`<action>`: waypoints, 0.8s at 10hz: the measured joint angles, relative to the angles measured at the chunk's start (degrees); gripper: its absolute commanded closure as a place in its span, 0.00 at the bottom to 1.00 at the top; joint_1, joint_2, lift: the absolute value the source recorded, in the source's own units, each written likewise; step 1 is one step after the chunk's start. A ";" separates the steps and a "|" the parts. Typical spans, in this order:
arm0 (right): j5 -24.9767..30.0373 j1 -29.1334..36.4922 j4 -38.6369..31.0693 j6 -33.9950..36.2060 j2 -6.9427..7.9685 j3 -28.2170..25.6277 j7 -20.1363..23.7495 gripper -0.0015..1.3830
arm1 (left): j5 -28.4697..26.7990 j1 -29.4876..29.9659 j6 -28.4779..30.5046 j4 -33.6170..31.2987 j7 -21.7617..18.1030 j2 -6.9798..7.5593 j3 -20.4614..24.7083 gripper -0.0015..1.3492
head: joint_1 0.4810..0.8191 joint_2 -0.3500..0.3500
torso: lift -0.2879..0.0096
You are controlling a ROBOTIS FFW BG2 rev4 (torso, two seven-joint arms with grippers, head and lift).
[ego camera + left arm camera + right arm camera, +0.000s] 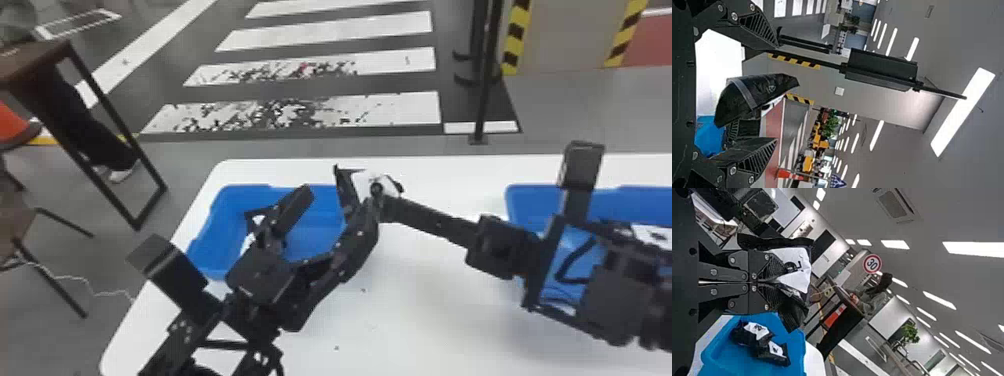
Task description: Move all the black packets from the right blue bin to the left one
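1. Black packet with a white label (367, 182): it is held up above the white table (425, 320), near the far right corner of the left blue bin (220, 200).
2. The right gripper (387, 205), at the end of the arm reaching in from the right edge, is clenched on this packet. In the right wrist view, its fingers close together on the packet, with black wrapping bulging out to either side.
3. The left gripper (341, 197) is released: its two fingers stand wide apart over the left bin. In the left wrist view, the held packet shows between these spread fingers; I cannot tell whether either finger touches it.
4. Two more packets, one (750, 333) and another (774, 352), lie close together in the left bin, as the right wrist view shows, both with white labels on black wrapping.
5. The right blue bin (525, 200) stands on the table's right side, partly hidden behind the right arm. A white-labelled item (650, 234) shows there beyond the arm; too little is visible to tell exactly how it lies.
6. Past the table, broad white stripes (330, 30) cross the dark floor, a dark side table (35, 55) stands to the left, and yellow-and-black edging (515, 37) marks a grey panel (570, 35).
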 measured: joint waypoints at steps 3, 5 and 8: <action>-2.11 -1.07 0.67 -0.14 -0.36 3.24 0.12 0.85 | 0.35 -0.06 0.58 0.00 0.00 0.03 -0.04 0.16 | 0.63 0.90 | 0.50; -2.50 -1.37 0.68 -0.28 -0.45 3.44 0.28 0.85 | 0.59 0.00 1.03 0.22 0.00 0.00 0.23 0.55 | 0.63 0.91 | 0.50; -2.74 -1.30 0.68 -0.59 -0.52 3.56 0.41 0.85 | -2.03 0.33 0.30 0.07 0.56 -0.24 1.01 0.90 | 0.63 0.93 | 0.50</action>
